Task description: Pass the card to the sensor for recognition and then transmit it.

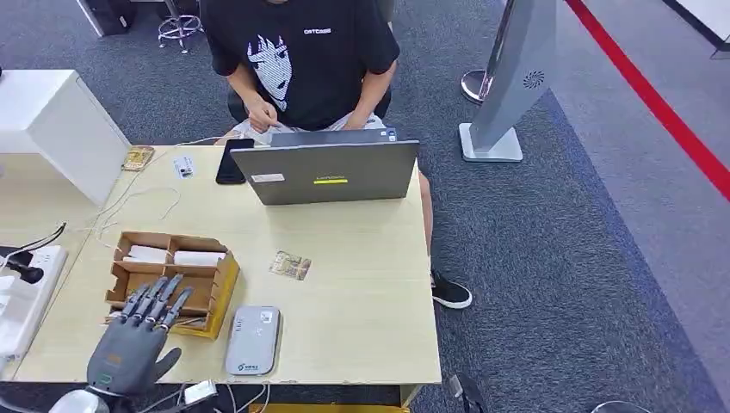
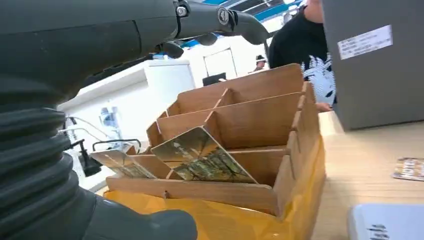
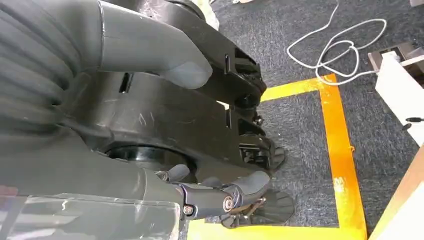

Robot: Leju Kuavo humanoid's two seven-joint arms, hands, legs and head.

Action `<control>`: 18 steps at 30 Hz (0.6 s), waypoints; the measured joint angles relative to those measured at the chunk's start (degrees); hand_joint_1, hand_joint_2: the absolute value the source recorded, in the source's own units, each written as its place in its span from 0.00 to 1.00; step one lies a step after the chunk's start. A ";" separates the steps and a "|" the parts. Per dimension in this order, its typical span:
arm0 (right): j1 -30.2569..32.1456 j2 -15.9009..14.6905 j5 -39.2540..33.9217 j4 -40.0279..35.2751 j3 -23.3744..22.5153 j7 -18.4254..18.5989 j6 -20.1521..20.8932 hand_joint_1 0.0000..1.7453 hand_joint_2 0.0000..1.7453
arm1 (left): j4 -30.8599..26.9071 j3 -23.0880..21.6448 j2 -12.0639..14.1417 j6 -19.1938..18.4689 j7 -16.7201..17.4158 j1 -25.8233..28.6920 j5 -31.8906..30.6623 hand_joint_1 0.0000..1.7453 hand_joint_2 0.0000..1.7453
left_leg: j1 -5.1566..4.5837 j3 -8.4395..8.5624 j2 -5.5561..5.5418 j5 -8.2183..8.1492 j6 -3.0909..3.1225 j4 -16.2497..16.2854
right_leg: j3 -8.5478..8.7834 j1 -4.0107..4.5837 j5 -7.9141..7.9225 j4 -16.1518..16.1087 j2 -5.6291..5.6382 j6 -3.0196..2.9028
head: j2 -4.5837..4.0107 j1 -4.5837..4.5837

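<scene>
Left robot hand [image 1: 138, 340] hovers over the near end of the wooden organiser box [image 1: 219, 284] at the table's [image 1: 361, 292] left side, fingers spread and straight, holding nothing. The left wrist view shows no contact with the box yet.

Card [image 2: 202, 157] leans tilted in a near compartment of the box, upper edge standing clear of the divider. A 2nd card [image 2: 122, 164] lies in the neighbouring compartment. Whether any card is already touched: cannot tell from the head view, as the fingers cover that end.

Just right of the box, near the front table edge: the grey sensor pad [image 1: 252, 340], flat. Further right and back, a loose card [image 1: 290, 265] lies flat on the table. Behind it, an open laptop [image 1: 327, 172] with a person [image 1: 301, 60] seated at it.

Right robot hand [image 3: 220, 195] hangs by the robot's side above the floor, fingers curled in, nothing in them.

Handling judgement: card is likely thin, light, stiff and glossy, so slippery. Best hold is a pinch on the exposed raised edge, faces between thumb and finger, then lift along the divider.
</scene>
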 joint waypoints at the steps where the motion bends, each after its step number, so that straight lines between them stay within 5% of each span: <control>1: -0.15 0.00 0.02 0.09 0.13 0.02 0.07 0.00 1.00 | 0.33 0.09 -0.07 -0.04 -0.07 -0.14 0.26 0.00 1.00 | 0.00 0.00 0.00 0.00 0.00 0.00 | 0.00 0.00 0.00 0.00 0.00 0.00 | 0.00 0.00; 9: -0.42 -0.07 0.24 0.26 0.87 0.02 0.17 0.00 1.00 | 1.94 0.20 -1.07 -0.42 -1.27 -0.64 0.50 0.00 1.00 | 0.00 0.00 0.00 0.00 0.00 0.00 | 0.00 0.00 0.00 0.00 0.00 0.00 | 0.00 0.00; 10: -0.42 -0.09 0.26 0.26 0.94 0.00 0.13 0.00 1.00 | 2.03 0.20 -1.18 -0.52 -1.40 -0.72 0.42 0.90 1.00 | 0.00 0.00 0.00 -0.01 0.01 0.00 | 0.00 0.00 0.00 0.00 0.00 0.00 | 0.00 -0.02; 12: -0.41 -0.18 0.28 0.24 1.03 0.02 -0.04 0.00 1.00 | 2.05 0.20 -1.42 -0.96 -1.46 -0.90 0.30 1.00 1.00 | 0.00 0.00 0.00 -0.01 0.02 0.00 | 0.00 0.00 0.00 0.00 0.00 0.00 | 0.00 0.00; 18: -0.37 -0.52 0.39 0.13 1.33 -0.09 -0.33 0.00 1.00 | 2.05 0.17 -1.60 -1.95 -1.36 -1.16 0.30 1.00 1.00 | 0.00 0.00 0.01 -0.01 0.02 0.00 | 0.00 0.00 0.00 0.00 0.00 0.00 | 0.00 0.00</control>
